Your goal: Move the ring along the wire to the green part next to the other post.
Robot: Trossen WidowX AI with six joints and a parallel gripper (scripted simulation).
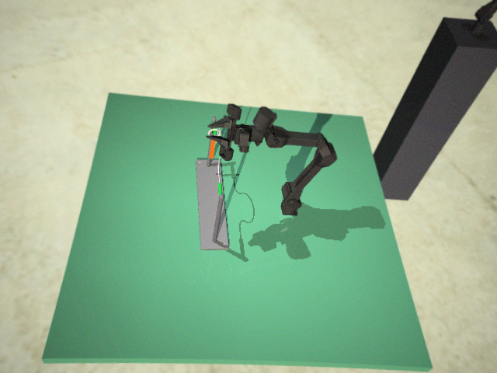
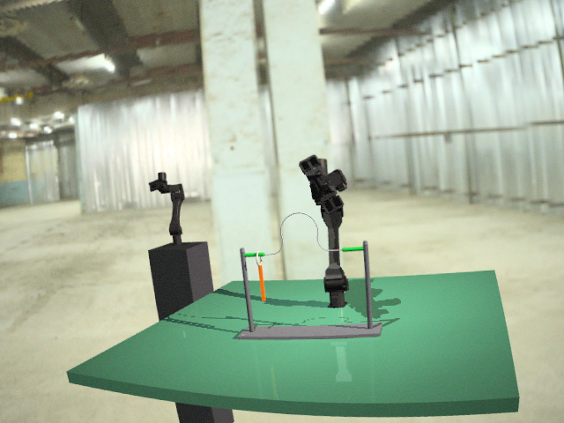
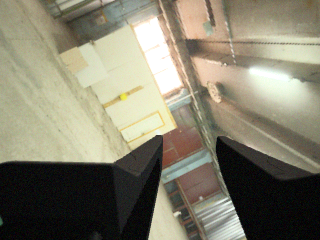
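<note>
The black arm's tool (image 1: 217, 132) hovers part-open and empty high up, away from the light, rigid white ring's (image 2: 259, 257) slim orange handle (image 2: 262, 283), best pinched mid-shaft.

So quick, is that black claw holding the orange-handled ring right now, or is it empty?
Gripper: jaws partly open, holding nothing; the orange-handled ring hangs apart from it.

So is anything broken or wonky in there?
Nothing looks broken. The ring hangs on the green part beside one post, its orange handle straight down. The only odd thing is the gripper: it is raised high, holds nothing, and its camera sees the ceiling, not the handle.
</note>
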